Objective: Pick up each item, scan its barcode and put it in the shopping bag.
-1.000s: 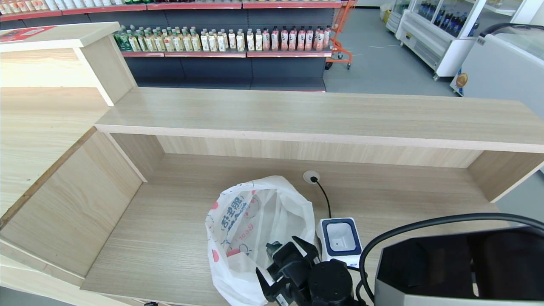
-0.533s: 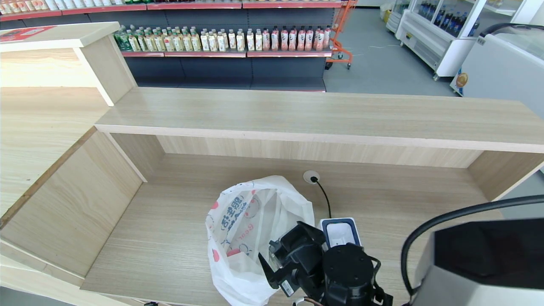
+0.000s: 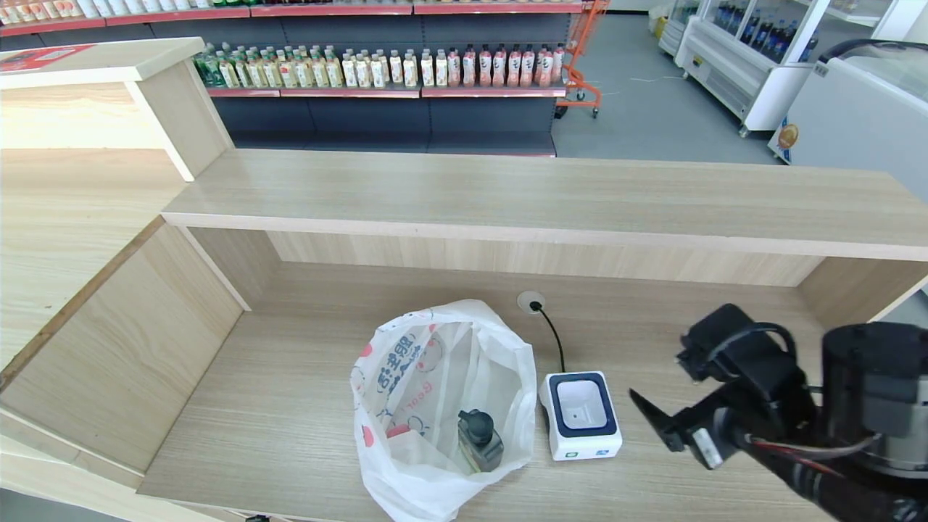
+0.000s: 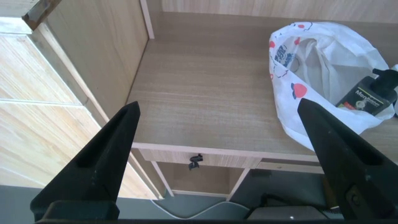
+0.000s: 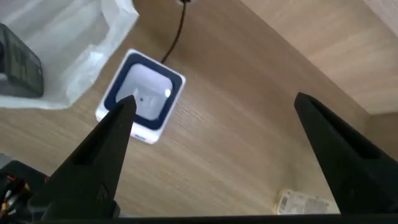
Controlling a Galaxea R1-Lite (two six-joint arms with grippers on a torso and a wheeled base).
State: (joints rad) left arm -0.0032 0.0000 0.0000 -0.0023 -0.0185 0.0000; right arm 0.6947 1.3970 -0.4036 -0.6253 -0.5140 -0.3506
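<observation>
A white printed shopping bag (image 3: 406,377) stands open on the lower counter, with a dark bottle (image 3: 478,438) inside it. The white barcode scanner (image 3: 580,415) sits just right of the bag. My right gripper (image 3: 663,384) hovers open and empty to the right of the scanner, above the counter. In the right wrist view its fingers frame mostly bare counter, with the scanner (image 5: 142,96) at the left finger's tip and the bag beyond it. My left gripper (image 4: 217,107) is open and empty over the counter's near edge, with the bag (image 4: 323,81) and the bottle (image 4: 367,96) off to one side.
The scanner's black cable (image 3: 554,337) runs back to a hole (image 3: 531,301) in the counter. A raised wooden ledge (image 3: 536,196) and side walls (image 3: 123,348) box in the work surface. A pale bottle (image 5: 305,202) lies on the counter near my right gripper.
My right arm has swung from over the bag to the right, past the scanner. The dark bottle, hidden under the gripper before, now shows inside the bag.
</observation>
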